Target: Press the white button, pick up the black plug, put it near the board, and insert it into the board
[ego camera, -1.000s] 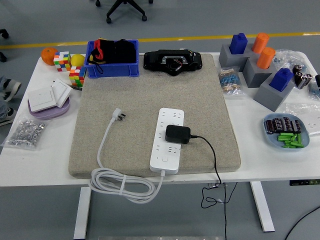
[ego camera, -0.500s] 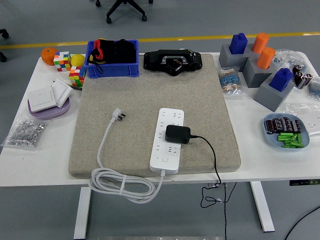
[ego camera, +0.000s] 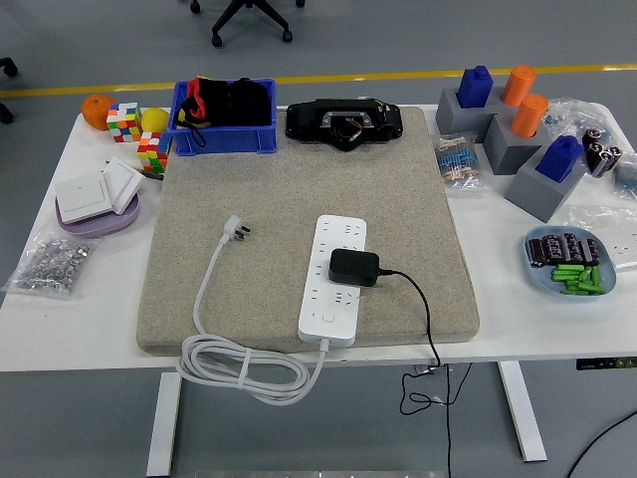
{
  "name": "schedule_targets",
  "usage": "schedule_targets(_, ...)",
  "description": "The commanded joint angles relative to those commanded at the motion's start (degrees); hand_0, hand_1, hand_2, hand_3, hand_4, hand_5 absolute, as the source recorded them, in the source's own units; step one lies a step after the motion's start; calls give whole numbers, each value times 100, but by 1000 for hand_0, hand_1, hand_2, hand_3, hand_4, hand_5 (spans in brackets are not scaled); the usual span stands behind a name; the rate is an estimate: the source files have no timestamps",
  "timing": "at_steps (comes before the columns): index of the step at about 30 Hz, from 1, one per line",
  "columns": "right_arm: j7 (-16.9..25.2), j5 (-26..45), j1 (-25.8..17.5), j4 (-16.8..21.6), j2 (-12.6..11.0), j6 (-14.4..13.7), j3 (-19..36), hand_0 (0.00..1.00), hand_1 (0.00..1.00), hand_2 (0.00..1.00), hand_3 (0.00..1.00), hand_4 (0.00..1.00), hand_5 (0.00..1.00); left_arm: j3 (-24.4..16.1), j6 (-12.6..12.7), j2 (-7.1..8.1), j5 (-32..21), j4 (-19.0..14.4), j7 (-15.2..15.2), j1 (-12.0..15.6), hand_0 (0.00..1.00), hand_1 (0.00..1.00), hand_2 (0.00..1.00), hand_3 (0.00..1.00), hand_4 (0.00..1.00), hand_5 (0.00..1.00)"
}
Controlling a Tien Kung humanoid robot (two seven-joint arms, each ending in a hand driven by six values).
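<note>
Neither of my hands shows anywhere here, so I cannot tell whether my fingers are open, closed or gripping anything, and I can only place things by the tabletop's near edge, the side I stand on.

The black plug (ego camera: 353,267) sits seated in the white board (ego camera: 333,279), about halfway along its length, on the board's right side. Its black cord (ego camera: 426,319) runs off to the right, curves back toward me and drops over the near edge of the tabletop (ego camera: 80,319). The board lies lengthwise on a grey mat (ego camera: 299,179), one end pointing toward me. Its white cable (ego camera: 239,370) leaves that near end, coils in loops hanging past the mat's edge on my left, then runs up the mat to a white wall plug (ego camera: 237,230) lying loose to the left of the board.

Beyond the mat, a blue bin (ego camera: 224,134) holds dark items, and a black device (ego camera: 344,122) lies just to its right. Far left are an orange (ego camera: 97,111), colour cubes (ego camera: 126,120) and a purple dish (ego camera: 97,217) carrying white switches. Far right, grey blocks (ego camera: 513,149) hold blue and orange pegs, and a blue dish (ego camera: 568,264) holds small parts.
</note>
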Motion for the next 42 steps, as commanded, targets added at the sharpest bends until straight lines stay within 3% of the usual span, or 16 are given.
schedule_targets(4, 110, 17, -7, 9, 10, -64, 19, 2, 2, 2, 2, 971, 668, -8, 0, -1, 1, 0, -1, -2, 708, 663, 589, 681, 647, 288)
schedule_targets(7, -32, -74, -10, 36, 22, -17, 62, 2, 2, 2, 2, 971, 668, -19, 1, 0, 7, 0, -2, 1, 708, 663, 589, 681, 647, 288)
schedule_targets(8, -145, -106, -12, 36, 20, 52, 64, 487, 389, 385, 340, 984, 705, -24, 1, 1, 11, 0, -3, 1, 708, 663, 590, 681, 647, 288)
schedule_targets(13, -500, -223, -14, 50, 26, 212, 73, 487, 389, 385, 340, 984, 705, -32, 1, 0, 20, 0, -4, -7, 708, 663, 590, 681, 647, 288)
schedule_targets(14, -553, -235, -10, 51, 27, 238, 74, 780, 702, 711, 701, 991, 692, -33, 2, -1, 18, 0, -5, -12, 708, 663, 589, 681, 647, 287)
schedule_targets(19, -689, -244, -7, 43, 28, 361, 70, 780, 702, 711, 701, 991, 692, -28, 5, 2, 2, 0, -8, -25, 708, 663, 589, 681, 647, 287)
schedule_targets(20, -698, -242, -7, 42, 28, 378, 67, 930, 899, 886, 880, 998, 693, -26, 7, 2, -4, 0, -11, -25, 708, 663, 589, 681, 646, 287)
schedule_targets(25, -704, -207, -10, 25, 31, 422, 56, 930, 899, 886, 880, 998, 693, -24, 8, 1, -10, 0, -11, -27, 708, 663, 589, 681, 646, 287)
schedule_targets(26, -723, -210, -8, 20, 32, 449, 51, 998, 960, 947, 957, 998, 737, -27, 7, 0, -8, 0, -9, -27, 708, 664, 589, 681, 647, 288)
schedule_targets(31, -906, -199, -7, -4, 33, 679, 42, 998, 960, 947, 957, 998, 737, -30, 5, 1, 0, 0, -9, -27, 708, 664, 589, 681, 647, 288)
schedule_targets(32, -959, -185, -9, -6, 35, 721, 35, 998, 998, 998, 998, 998, 936, -32, 5, 1, 0, 0, -10, -25, 708, 664, 589, 681, 647, 288)
schedule_targets(37, -1074, -172, -14, -9, 41, 783, 27, 998, 998, 998, 998, 998, 936, -32, 7, 0, -6, 0, -11, -18, 708, 664, 589, 681, 647, 288)
schedule_targets(38, -1098, -179, -15, -6, 42, 778, 23, 998, 998, 998, 998, 998, 998, -33, 7, 0, -5, 0, -11, -16, 708, 664, 589, 681, 648, 289)
schedule_targets(42, -1037, -223, -14, 8, 50, 716, 35, 998, 998, 998, 998, 998, 998, -31, 5, 3, 5, 0, -14, -26, 708, 664, 589, 681, 648, 289)
